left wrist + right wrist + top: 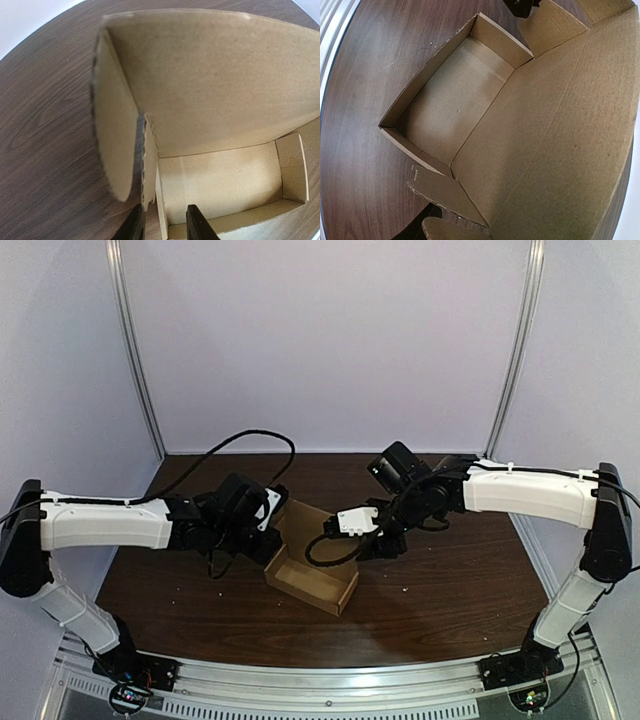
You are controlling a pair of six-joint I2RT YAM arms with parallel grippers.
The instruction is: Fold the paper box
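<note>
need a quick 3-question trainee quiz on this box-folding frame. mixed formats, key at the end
1. True or false: the brown cardboard box has its lid flap shut flat.
2. The box rests on: A) a dark wooden table; B) a white plastic tray; C) a metal rack.
3. Missing word: the left tool has its black fingers ___, with the box's side wall between them.
Key: 1 false, the flap is raised; 2 A; 3 apart.
</note>
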